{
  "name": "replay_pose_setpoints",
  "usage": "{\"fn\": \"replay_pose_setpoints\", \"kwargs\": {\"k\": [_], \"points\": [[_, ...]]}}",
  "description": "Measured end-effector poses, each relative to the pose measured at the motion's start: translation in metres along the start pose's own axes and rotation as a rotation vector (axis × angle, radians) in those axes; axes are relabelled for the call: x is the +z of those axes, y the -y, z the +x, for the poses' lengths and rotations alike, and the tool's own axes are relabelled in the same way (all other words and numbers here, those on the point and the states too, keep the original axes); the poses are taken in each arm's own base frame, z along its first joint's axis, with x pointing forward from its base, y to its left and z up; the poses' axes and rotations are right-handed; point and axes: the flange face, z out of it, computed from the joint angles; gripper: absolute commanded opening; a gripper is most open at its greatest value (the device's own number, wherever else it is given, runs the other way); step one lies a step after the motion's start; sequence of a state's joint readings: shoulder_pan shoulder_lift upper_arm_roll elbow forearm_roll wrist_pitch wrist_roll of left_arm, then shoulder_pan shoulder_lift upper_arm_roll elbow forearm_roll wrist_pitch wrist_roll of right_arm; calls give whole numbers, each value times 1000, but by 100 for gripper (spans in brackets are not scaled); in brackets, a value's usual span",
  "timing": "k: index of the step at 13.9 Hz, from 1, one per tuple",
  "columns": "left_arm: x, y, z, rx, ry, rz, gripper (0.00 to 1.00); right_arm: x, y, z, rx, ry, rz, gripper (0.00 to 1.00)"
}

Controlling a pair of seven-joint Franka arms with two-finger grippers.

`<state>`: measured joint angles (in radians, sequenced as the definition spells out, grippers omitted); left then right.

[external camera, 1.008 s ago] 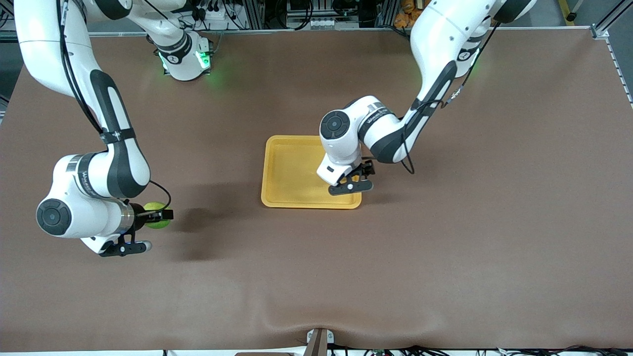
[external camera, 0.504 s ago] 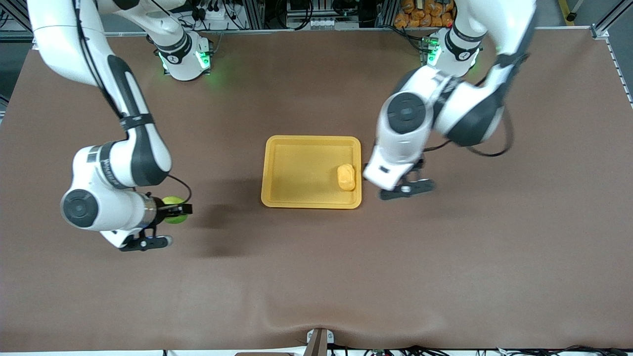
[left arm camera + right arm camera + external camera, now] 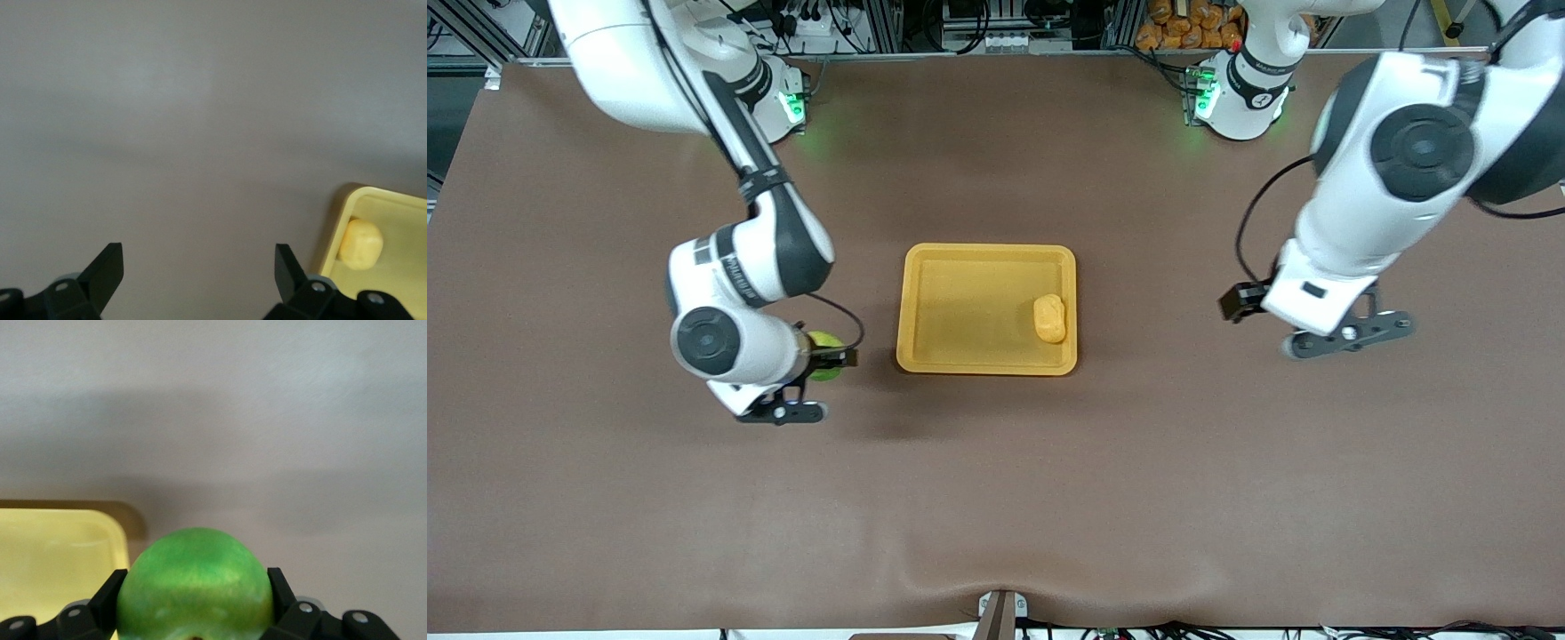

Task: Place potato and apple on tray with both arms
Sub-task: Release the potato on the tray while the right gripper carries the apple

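- The potato (image 3: 1049,318) already lies in the tray (image 3: 987,363), close to the rim at the left arm's end, so that half of the task looks done.
- The left gripper (image 3: 199,270) hangs over the bare desk (image 3: 996,498) toward the left arm's end, well apart from the tray. Its fingers (image 3: 107,268) stand wide open and hold nothing. I judge that this arm is still drawing back, up and away from the tray.
- The step in hand is the carrying of the apple (image 3: 195,583). The right gripper (image 3: 829,359) has its fingers closed on the apple from both sides, and it is over the desk just beside the tray's rim at the right arm's end.
- In the right wrist view a corner of the tray shows close beside the apple, but the apple is not yet above the tray.
- The next move, I think, calls for bringing the apple over the rim to the free part of the tray, away from the potato, lowering it, and only then opening the fingers, because a round fruit may roll.
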<state>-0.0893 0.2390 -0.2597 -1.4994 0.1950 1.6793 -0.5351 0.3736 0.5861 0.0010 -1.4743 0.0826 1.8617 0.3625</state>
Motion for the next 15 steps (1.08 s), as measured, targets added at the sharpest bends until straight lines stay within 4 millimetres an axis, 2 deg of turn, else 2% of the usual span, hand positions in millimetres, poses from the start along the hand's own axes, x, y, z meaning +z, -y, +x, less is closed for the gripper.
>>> {"fn": "replay_pose_setpoints", "kwargs": {"k": [2,4,6,8,11,15], "points": [[-11,24,4,52,-12,0,100,6,26,-10,12,-4,-5,0],[-19,54,12,104,-22,0,100,13,42,-15,4,-3,-3,0],[-25,89,19,137,-27,3,100,27,63,-21,15,5,18,0],[-35,115,19,137,-33,7,100,39,82,-27,34,10,23,0],[-54,131,11,118,-43,-25,100,53,97,-38,32,30,28,0],[-76,156,-9,90,-22,-59,100,88,101,-50,37,27,22,0]]}}
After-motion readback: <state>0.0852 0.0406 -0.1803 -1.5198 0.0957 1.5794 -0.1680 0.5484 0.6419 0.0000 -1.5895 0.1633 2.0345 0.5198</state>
